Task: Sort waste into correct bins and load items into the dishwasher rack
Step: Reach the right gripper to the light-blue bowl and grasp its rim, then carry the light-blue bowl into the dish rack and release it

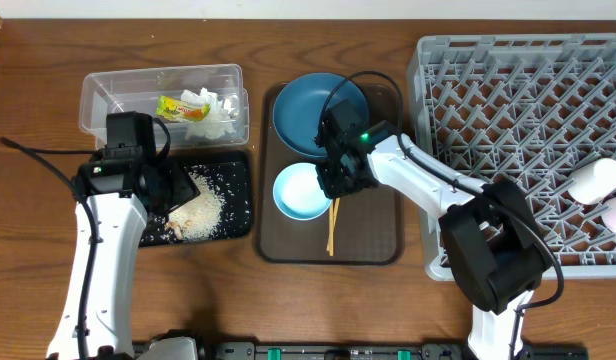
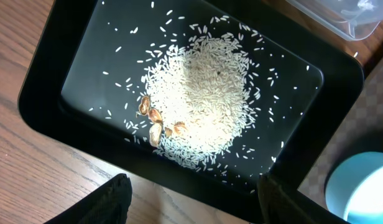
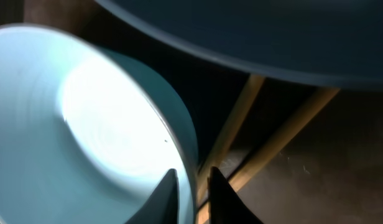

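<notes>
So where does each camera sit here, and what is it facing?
Overhead: fixed above the table, looking straight down; left arm and right arm show, dishwasher rack at right.
Left wrist: above the black tray, looking down at rice; left gripper open at the bottom edge.
Right wrist: low by the light-blue bowl, right gripper straddling its rim; chopsticks behind.
Shared: both wrist views catch that bowl.

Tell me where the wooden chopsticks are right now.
Overhead view, centre: the chopsticks lie on the brown serving tray, just right of the light-blue bowl and below the dark-blue plate, partly under the right hand.
</notes>
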